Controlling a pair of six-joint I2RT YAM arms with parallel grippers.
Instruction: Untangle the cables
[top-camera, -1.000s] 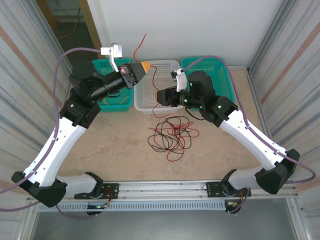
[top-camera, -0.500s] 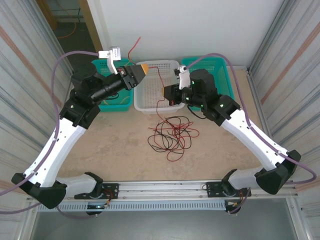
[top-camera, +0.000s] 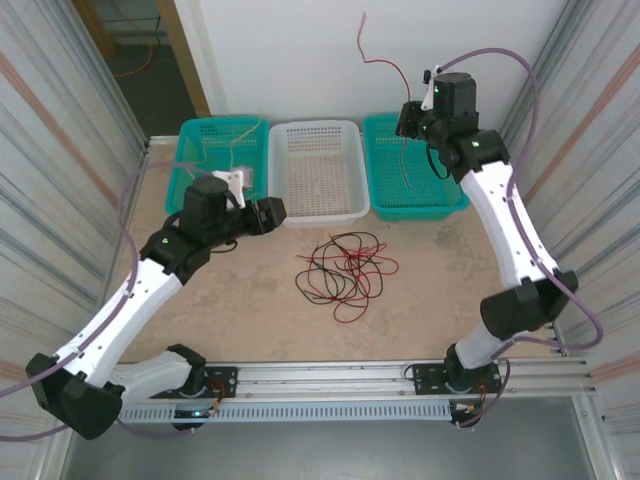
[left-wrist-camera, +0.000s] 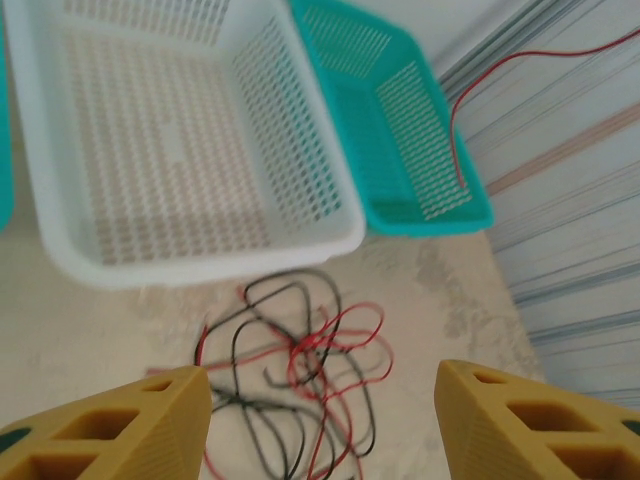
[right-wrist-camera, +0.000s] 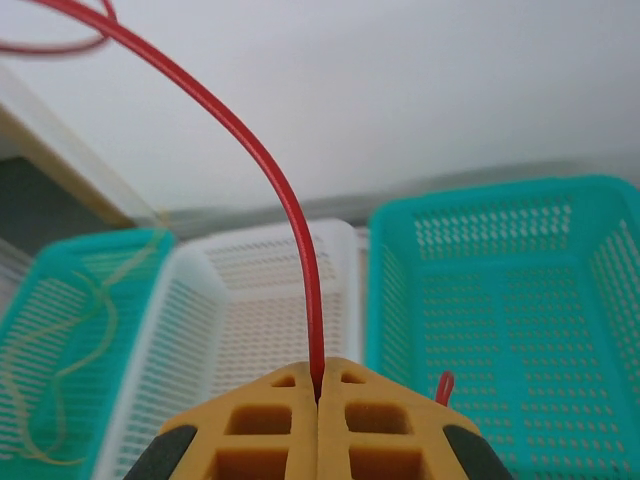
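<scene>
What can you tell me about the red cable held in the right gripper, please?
The red cable is a thin, smooth, flexible wire pinched in the shut right gripper, which hovers above the right teal basket. One length arcs up toward the white wall, curling at its end; another hangs down over that basket. It is apart from the tangled pile.

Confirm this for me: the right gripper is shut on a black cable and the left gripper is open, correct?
Not quite. The cable in the right gripper is red, not black, as the right wrist view shows. The rest holds: that gripper is shut on it, and the left gripper is open.
</scene>
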